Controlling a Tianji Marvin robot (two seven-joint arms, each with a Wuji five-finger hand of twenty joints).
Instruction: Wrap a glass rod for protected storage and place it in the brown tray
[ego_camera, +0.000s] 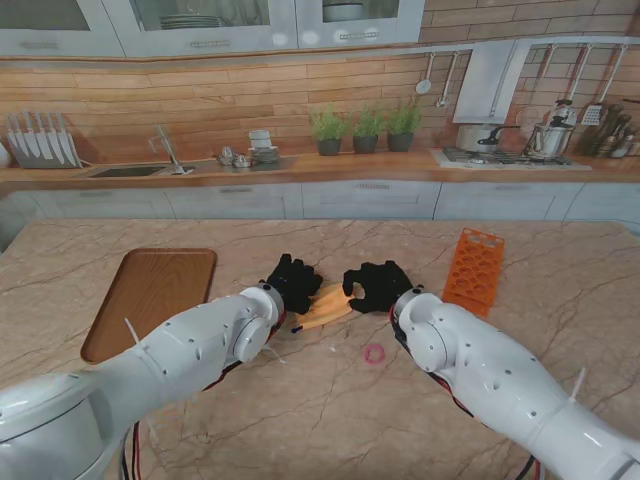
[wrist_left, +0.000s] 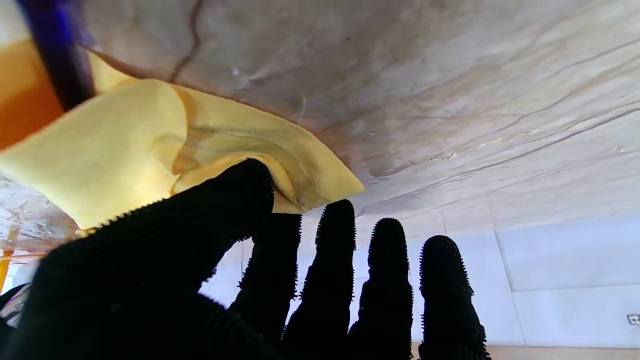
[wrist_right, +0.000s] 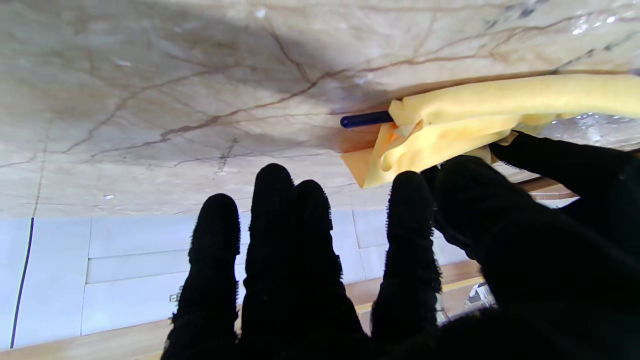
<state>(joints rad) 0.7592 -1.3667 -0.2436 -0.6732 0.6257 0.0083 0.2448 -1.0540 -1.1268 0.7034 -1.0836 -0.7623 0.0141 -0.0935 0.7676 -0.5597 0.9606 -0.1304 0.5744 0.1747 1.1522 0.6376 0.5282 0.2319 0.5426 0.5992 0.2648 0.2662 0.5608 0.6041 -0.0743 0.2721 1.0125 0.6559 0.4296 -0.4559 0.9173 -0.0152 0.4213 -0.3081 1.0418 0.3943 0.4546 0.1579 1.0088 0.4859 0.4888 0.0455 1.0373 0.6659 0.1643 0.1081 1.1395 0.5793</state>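
The beige veined marble table (ego_camera: 330, 420) is seen stretching wide on all sides of the two hands, with bare stone lying nearer to the robot and far beyond the fingers up to the table's far edge. The flat brown wooden tray with rounded corners (ego_camera: 150, 300) is set well apart to the left of the left hand (ego_camera: 293, 282), its long right edge running alongside the left forearm. The orange perforated plastic rack (ego_camera: 473, 270) is found near the right of the right hand (ego_camera: 377, 285), lying tilted on the stone. Between the two hands the soft yellow cloth (ego_camera: 322, 306) is bunched, touched by both. In the left wrist view the thumb (wrist_left: 220, 200) of the left hand is pressed on a fold of the cloth (wrist_left: 125, 150), while the other four fingers are held spread and straight past it. In the right wrist view the thumb (wrist_right: 480, 200) of the right hand is laid against the cloth (wrist_right: 450, 130); its remaining fingers are extended, holding nothing. The dark blue glass rod (wrist_right: 365, 119) is seen jutting from the cloth roll, lying on the table. A small pink ring (ego_camera: 374, 353) lies just nearer to the robot than the right hand.
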